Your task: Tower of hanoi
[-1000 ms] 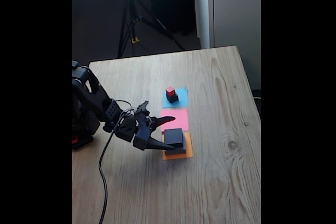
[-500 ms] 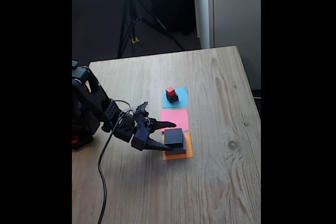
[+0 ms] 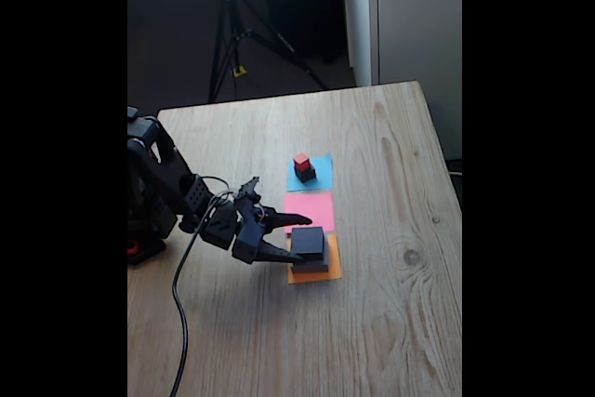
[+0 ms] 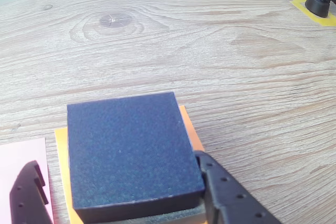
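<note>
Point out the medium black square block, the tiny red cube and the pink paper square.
medium black square block (image 4: 128, 150), wrist view, top face
tiny red cube (image 3: 301, 161), fixed view, top
pink paper square (image 3: 313, 205), fixed view, bare middle

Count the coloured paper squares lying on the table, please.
3, in a row in the fixed view: blue paper square farthest, under the red cube stack; pink paper square in the middle; orange paper square nearest, under the black block.

In the fixed view, three paper squares (image 3: 310, 211) lay in a row on the surface (image 3: 390, 323); the nearest carried two stacked blocks (image 3: 309, 246), the farthest two smaller blocks (image 3: 303, 168).
</note>
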Controlling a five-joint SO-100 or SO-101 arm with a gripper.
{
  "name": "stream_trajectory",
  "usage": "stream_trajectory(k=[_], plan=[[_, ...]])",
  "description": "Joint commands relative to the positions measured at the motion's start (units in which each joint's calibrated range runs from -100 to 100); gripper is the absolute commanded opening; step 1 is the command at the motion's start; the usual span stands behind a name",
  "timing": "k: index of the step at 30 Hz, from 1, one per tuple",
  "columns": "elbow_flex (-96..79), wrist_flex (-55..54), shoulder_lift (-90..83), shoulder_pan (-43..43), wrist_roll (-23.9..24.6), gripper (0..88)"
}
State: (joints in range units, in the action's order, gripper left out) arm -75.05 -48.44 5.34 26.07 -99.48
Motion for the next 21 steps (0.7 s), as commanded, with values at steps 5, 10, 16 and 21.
stream_trajectory(k=[5,10,16,21], plan=[[-0.5,-1.6,-3.2,-1.3,-0.5,27.4],[-0.8,-1.9,-3.3,-1.5,-0.5,24.7],[-0.8,-2.4,-3.1,-1.5,-0.5,20.7],[-0.8,-2.7,-3.1,-1.4,-0.5,15.6]])
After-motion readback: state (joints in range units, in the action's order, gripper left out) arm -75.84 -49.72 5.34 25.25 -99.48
